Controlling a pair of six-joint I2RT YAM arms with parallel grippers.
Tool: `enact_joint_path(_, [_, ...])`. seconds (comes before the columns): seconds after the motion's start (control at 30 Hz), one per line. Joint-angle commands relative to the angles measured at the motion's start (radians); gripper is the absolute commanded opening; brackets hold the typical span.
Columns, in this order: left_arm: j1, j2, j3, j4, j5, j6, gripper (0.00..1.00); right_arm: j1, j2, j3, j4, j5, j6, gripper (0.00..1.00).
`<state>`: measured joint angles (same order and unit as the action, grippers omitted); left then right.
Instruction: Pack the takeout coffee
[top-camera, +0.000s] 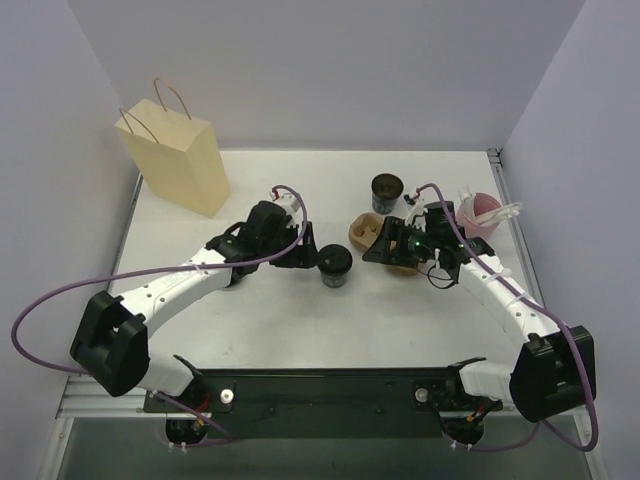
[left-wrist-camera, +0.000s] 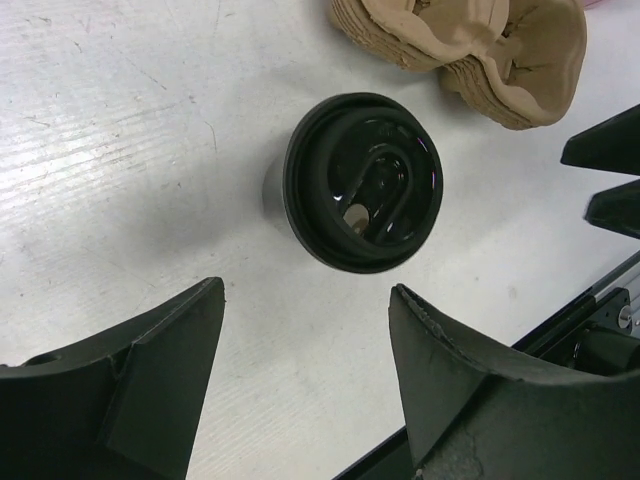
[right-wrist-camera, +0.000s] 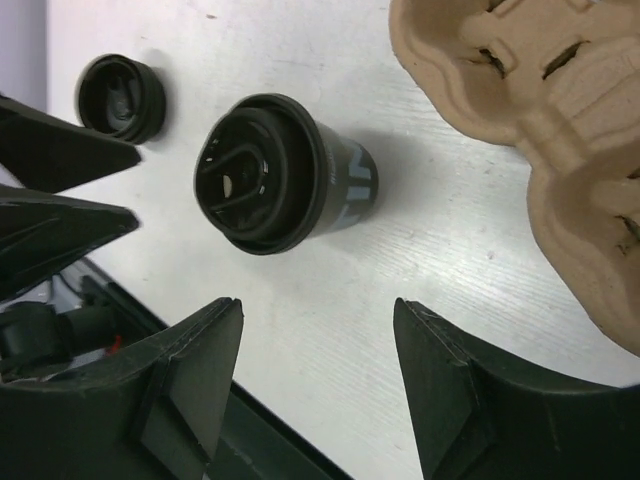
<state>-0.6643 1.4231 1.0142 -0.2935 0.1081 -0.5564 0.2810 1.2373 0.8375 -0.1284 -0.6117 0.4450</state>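
Top view: bright, even overhead light, w/ faint violet cast on walls (top-camera: 330, 70). White surface (top-camera: 330, 330) looked near blown out; shadows were short, soft. L wrist view: cup lid (left-wrist-camera: 363, 182) carried small glare spots; left tool fingers (left-wrist-camera: 130, 390), close to lens, were dark & slightly soft. R wrist view was sharp mid-frame.

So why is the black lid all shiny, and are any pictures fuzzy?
Left wrist view: light glints in bright streaks off the glossy coffee lid. Right wrist view: the cup throws a faint shadow toward the tray. Top view: even light, soft shadows, nothing noticeably blurred.
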Motion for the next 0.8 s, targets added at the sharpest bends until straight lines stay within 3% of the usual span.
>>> enact_joint_path(0.0, [0.006, -0.105, 0.001, -0.047, -0.028, 0.036, 0.77, 0.105, -0.022, 0.07, -0.099, 0.217, -0.075, 0.64])
enact_joint_path(0.1, [0.008, -0.197, -0.057, -0.065, -0.07, 0.041, 0.8, 0.165, -0.018, 0.101, -0.116, 0.311, -0.092, 0.71])
enact_joint_path(0.17, [0.006, -0.251, -0.11, -0.091, -0.099, 0.049, 0.95, 0.187, -0.009, 0.115, -0.117, 0.339, -0.091, 0.82])
enact_joint_path(0.2, [0.008, -0.307, -0.129, -0.099, -0.1, 0.052, 0.97, 0.199, -0.003, 0.124, -0.116, 0.372, -0.095, 0.84])
enact_joint_path(0.33, [0.009, -0.456, -0.253, -0.116, -0.202, 0.047, 0.97, 0.286, 0.065, 0.19, -0.125, 0.453, -0.118, 0.88])
enact_joint_path(0.5, [0.002, -0.625, -0.353, -0.07, -0.147, 0.053, 0.97, 0.333, 0.168, 0.268, -0.142, 0.484, -0.143, 0.89])
enact_joint_path(0.57, [0.003, -0.653, -0.348, -0.113, -0.159, 0.061, 0.97, 0.357, 0.209, 0.305, -0.151, 0.49, -0.153, 0.93])
enact_joint_path(0.77, [0.003, -0.696, -0.293, -0.271, -0.174, 0.116, 0.97, 0.406, 0.31, 0.373, -0.177, 0.552, -0.184, 0.93])
